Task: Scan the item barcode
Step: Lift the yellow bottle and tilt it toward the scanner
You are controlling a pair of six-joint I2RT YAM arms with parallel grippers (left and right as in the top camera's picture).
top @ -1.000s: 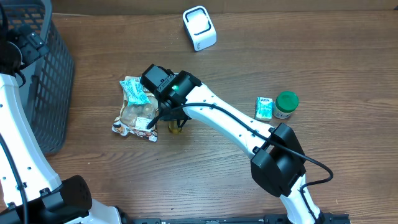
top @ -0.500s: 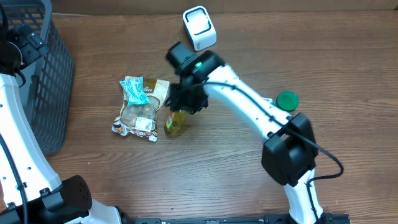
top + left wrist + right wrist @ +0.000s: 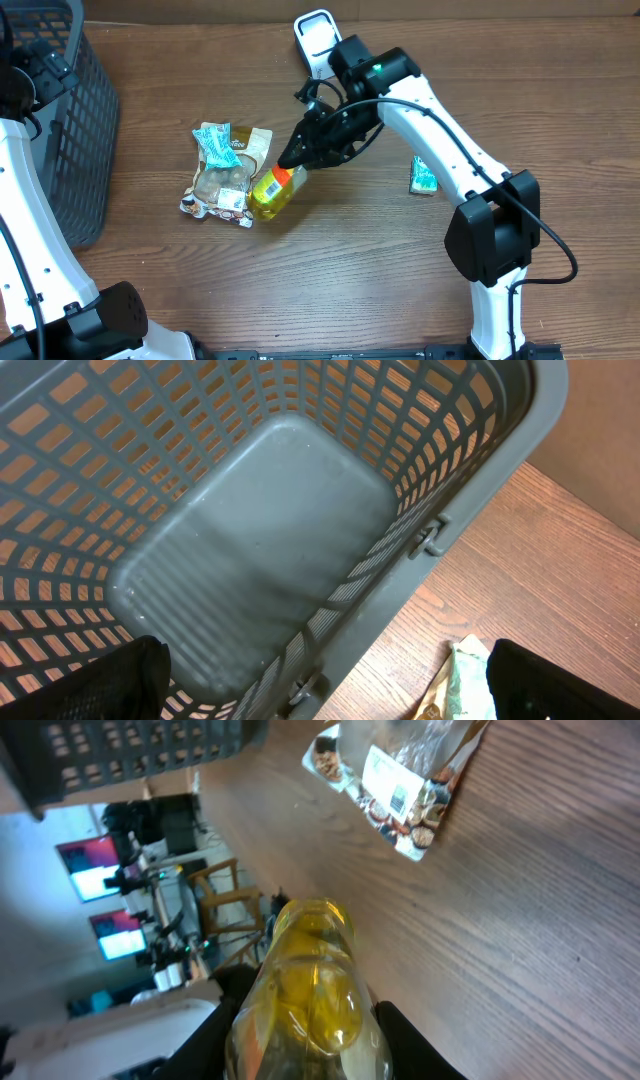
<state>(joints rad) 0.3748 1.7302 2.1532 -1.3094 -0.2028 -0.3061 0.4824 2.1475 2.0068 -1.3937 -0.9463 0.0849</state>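
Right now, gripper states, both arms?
Left gripper: open, empty, above the basket.
Right gripper: shut on the yellow bottle.

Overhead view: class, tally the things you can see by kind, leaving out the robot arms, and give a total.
Bottle: 1
Packets: 2 (snack bag, teal packet)
Carton: 1
Scanner: 1
Basket: 1
Total in view: 6
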